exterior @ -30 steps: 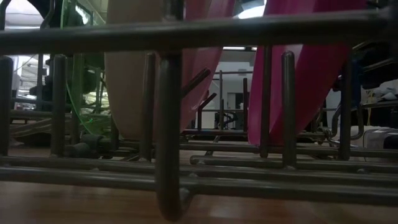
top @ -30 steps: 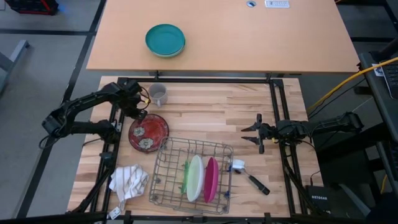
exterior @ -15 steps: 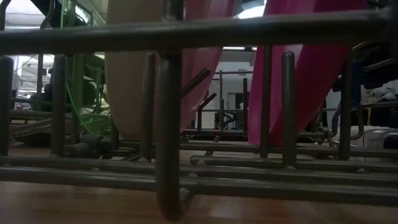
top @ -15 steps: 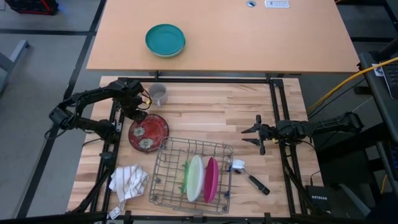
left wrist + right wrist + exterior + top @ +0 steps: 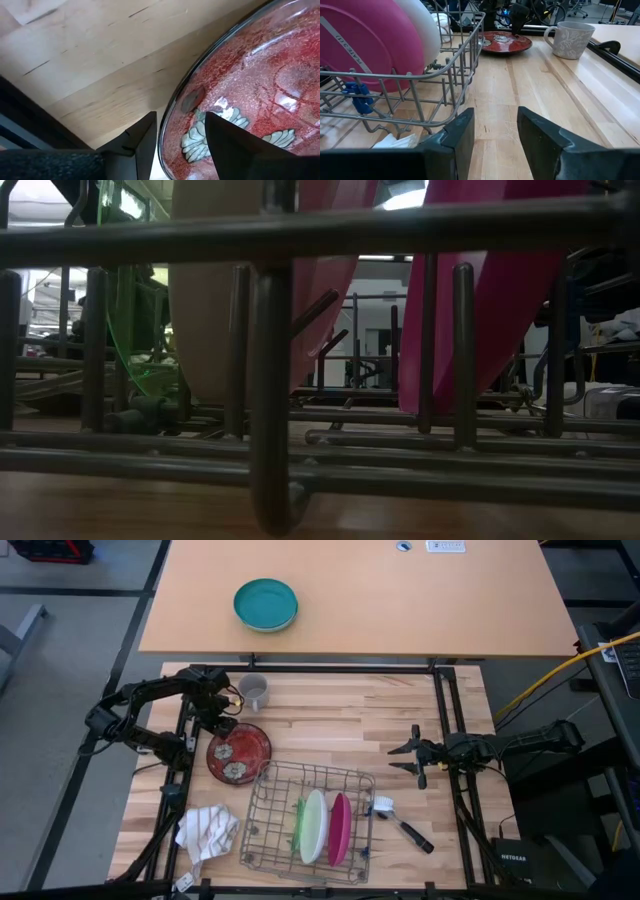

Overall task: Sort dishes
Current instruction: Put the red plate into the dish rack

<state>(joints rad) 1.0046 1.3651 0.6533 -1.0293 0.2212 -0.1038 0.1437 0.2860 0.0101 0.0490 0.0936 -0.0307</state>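
Note:
The dark red plate (image 5: 240, 752) with pale motifs lies flat on the wooden table, left of centre. My left gripper (image 5: 222, 725) points steeply down at its far-left rim (image 5: 172, 115). It is open, with one finger outside the rim and one over the plate's inside. A pale green plate (image 5: 298, 825), a white plate (image 5: 314, 825) and a magenta plate (image 5: 339, 828) stand on edge in the wire rack (image 5: 262, 810). My right gripper (image 5: 413, 754) waits open at the table's right, level, pointing toward the rack.
A grey mug (image 5: 255, 692) stands just beyond the red plate. A teal bowl (image 5: 266, 604) sits on the far table. A crumpled white cloth (image 5: 207, 832) lies left of the rack and a dish brush (image 5: 400, 823) right of it. Bare wood lies between rack and mug.
My left arm has swung a little, and its gripper has sunk and tipped steeper down onto the red plate's far-left rim. The plate lies where it was. My right arm has kept still.

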